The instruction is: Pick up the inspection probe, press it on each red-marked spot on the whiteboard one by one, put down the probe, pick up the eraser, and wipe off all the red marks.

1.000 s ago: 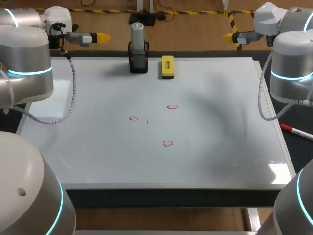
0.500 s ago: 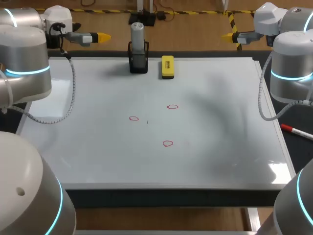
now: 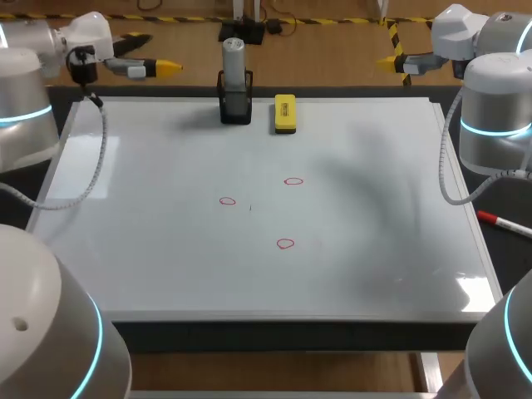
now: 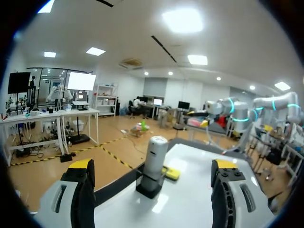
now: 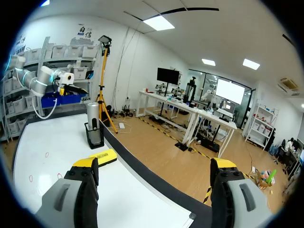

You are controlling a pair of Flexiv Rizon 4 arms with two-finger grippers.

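1. Locating the inspection probe [image 3: 233,62] standing upright in its black holder [image 3: 235,108] at the far edge of the whiteboard [image 3: 150,249], with the yellow eraser [image 3: 284,113] lying just beside the holder on the right arm's side.
2. Judging the probe to be a stiff grey cylinder, probably light but smooth-sided and so apt to slip. Taking hold best on the bare upper barrel above the holder's rim, pinching from two sides and lifting straight up so as not to drag the holder along.
3. Judging the eraser to be a light, sturdy block with a softer wiping face, and gripping it best across its narrow width.
4. Noting the left gripper [image 3: 169,65] beyond the board's far edge, well to the left of the probe, with its fingers spread wide and grasping nothing. Seeing the probe ahead of it in the left wrist view.
5. Noting the right gripper [image 3: 384,61] beyond the far edge toward the right corner, its fingers likewise released and empty.
6. Counting one probe, one holder, one eraser and three red marks near the board's middle, none yet wiped: left mark [image 3: 228,201], far mark [image 3: 293,181] and near mark [image 3: 285,243]. Also counting one red-tipped pen [image 3: 503,223] lying off the board's right edge.
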